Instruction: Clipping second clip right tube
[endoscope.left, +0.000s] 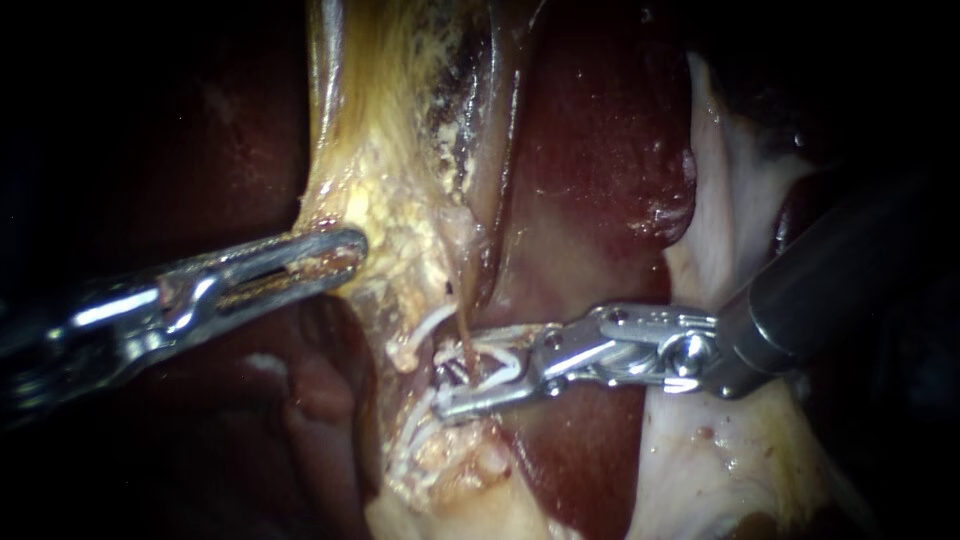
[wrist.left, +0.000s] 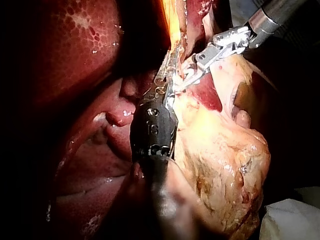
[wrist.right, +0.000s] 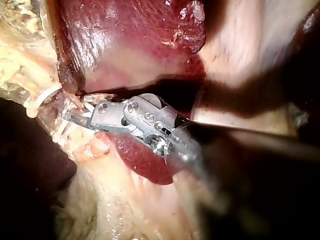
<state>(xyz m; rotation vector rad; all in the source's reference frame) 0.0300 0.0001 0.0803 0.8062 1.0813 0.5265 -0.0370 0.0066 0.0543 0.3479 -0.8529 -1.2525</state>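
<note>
The left instrument (endoscope.left: 345, 250) has its hand clenched on the yellow tissue (endoscope.left: 400, 200), both jaws pressed on the fatty edge. This grasp seems meant to draw the tissue sideways, away from the liver (endoscope.left: 600, 150), so the strands below are spread and kept taut for the other tool.

The right instrument (endoscope.left: 450, 380) comes in low across the liver, with its hand set crosswise to the tube (endoscope.left: 466, 335). Its jaws stand apart and grasp a white clip (endoscope.left: 503, 365), one leg against each jaw. The tube passes down between them, so the clip appears to sit astride it, not yet pressed closed. The crosswise approach probably lets the clip close square on the tube rather than aslant.

The tube is a thin brownish strand, stretched straight from the yellow tissue down into the open clip. It lies between the yellow tissue and the liver. Other clips (endoscope.left: 420, 332), also white, lie just beside it. Whether any of them sits on this same tube cannot be told. The right wrist view shows the hand's tips (wrist.right: 75, 117) buried among pale strands.
</note>
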